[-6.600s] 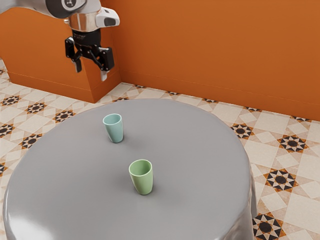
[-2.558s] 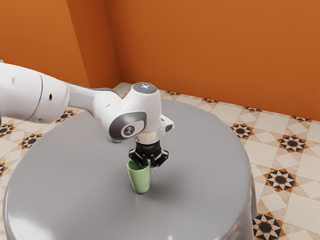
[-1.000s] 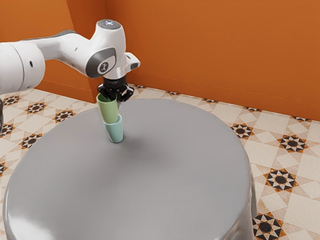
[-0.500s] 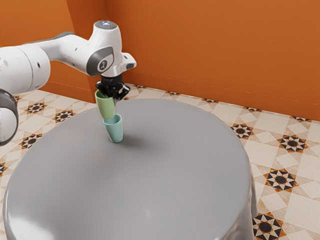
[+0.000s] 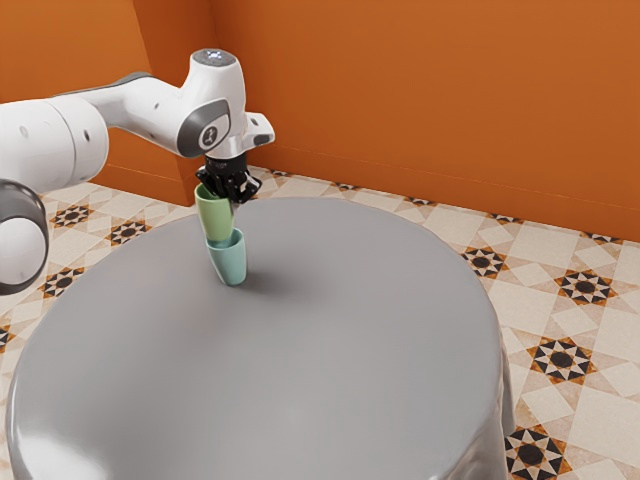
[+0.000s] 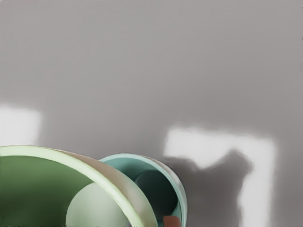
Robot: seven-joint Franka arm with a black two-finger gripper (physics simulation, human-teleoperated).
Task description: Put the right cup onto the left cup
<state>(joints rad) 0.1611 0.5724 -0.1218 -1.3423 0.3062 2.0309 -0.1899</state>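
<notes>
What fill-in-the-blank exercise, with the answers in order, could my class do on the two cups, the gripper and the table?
1. Held in the gripper is a cup coloured ____.
2. The open end of that held cup points ____.
3. The teal cup sits ____ down than the held one.
4. The surface of the table is coloured ____.

Missing words, in order: green; up; lower; grey.
</notes>
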